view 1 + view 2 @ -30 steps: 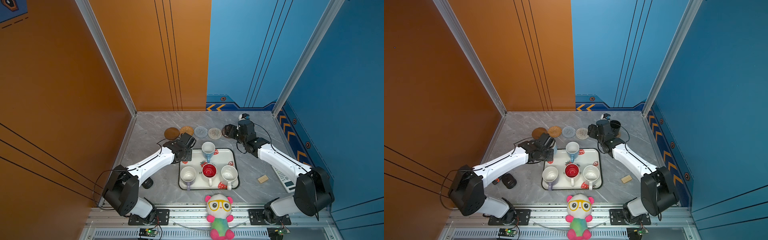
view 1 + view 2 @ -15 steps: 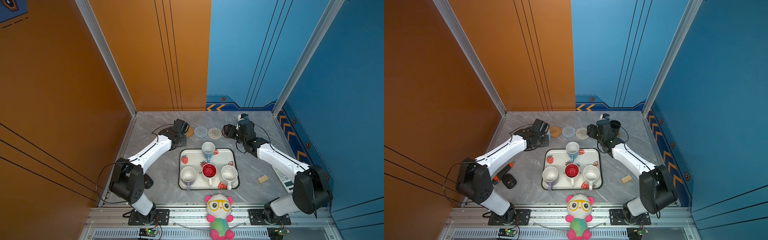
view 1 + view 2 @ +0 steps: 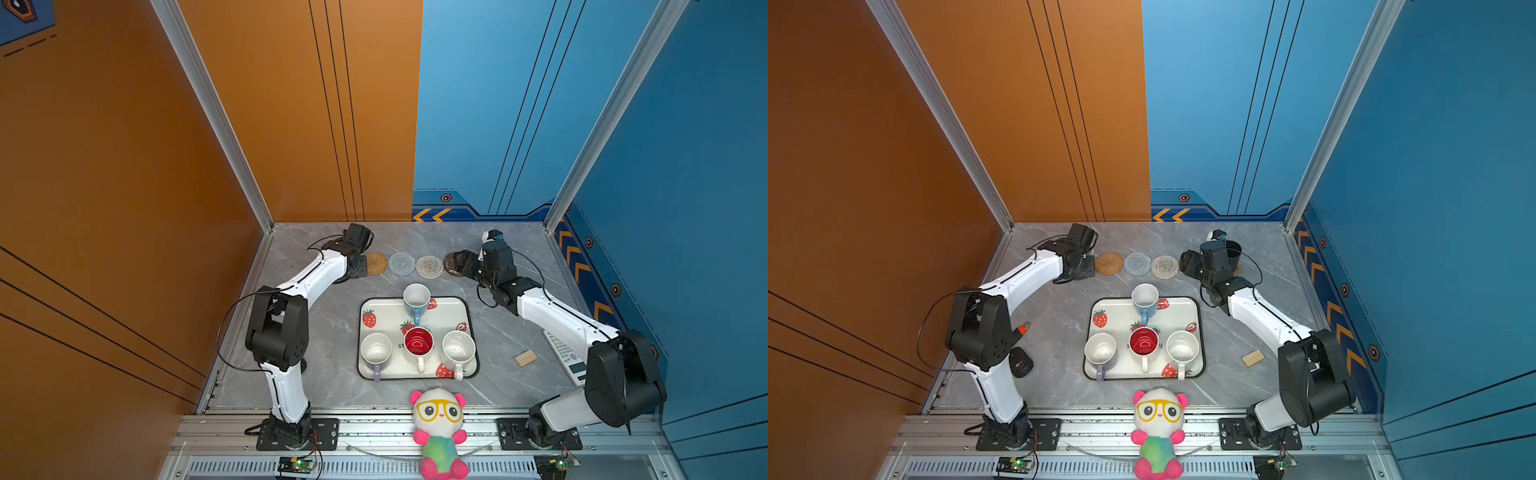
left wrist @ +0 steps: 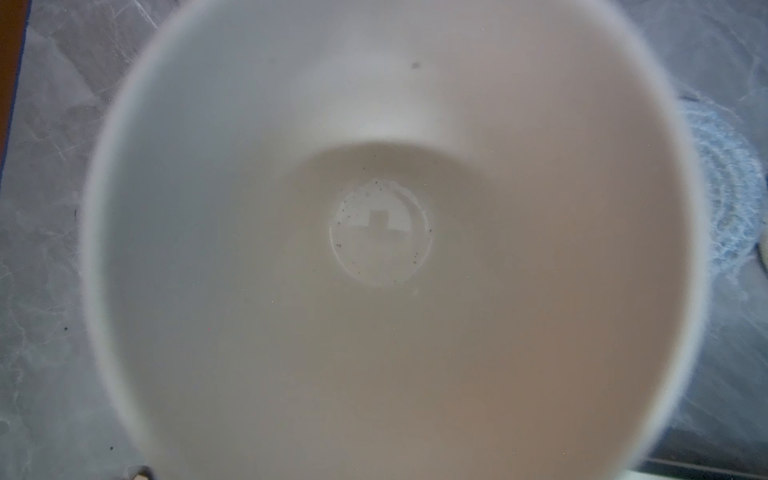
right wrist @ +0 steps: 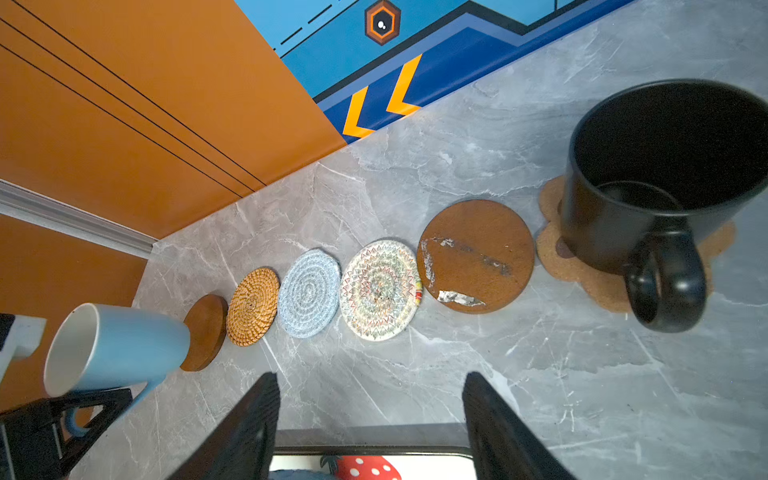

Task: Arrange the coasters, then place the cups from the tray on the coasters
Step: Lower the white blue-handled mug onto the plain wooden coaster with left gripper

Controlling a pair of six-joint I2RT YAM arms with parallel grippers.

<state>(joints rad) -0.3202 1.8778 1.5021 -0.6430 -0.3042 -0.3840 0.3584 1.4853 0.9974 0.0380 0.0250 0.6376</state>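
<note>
Down on the grey counter (image 3: 328,361), in both top views, the strawberry tray (image 3: 386,313) sits centre stage with four mugs on it: a blue mug (image 3: 416,301) at the far edge, then along the near side a lavender mug (image 3: 376,350), the red-lined mug (image 3: 418,343) and the speckled mug (image 3: 458,350). Beyond the tray runs the coaster row, rattan round (image 3: 376,262), grey-blue round (image 3: 402,263) and beige round (image 3: 429,266) side by side. The left arm (image 3: 316,276) bends over the row's left end and the right arm (image 3: 552,311) over its right end, and a black mug (image 3: 1233,249) peeks out behind the right wrist in a top view. Left wrist view now: the pale inside of the held mug (image 4: 382,249) fills the lens, with a sliver of the grey-blue round at the edge. Right wrist view, and here's the detail: the left fingers (image 5: 99,399) are pinched narrow on the handle of that light blue held mug. Its base is right at the small wooden disc (image 5: 205,332) ending the row, though contact I cannot call. The scuffed wooden disc (image 5: 476,255) lies bare, the black mug stands on the paw-print coaster (image 5: 582,278), and the right fingers (image 5: 253,428) are spread wide, holding nothing, above bare counter.
</note>
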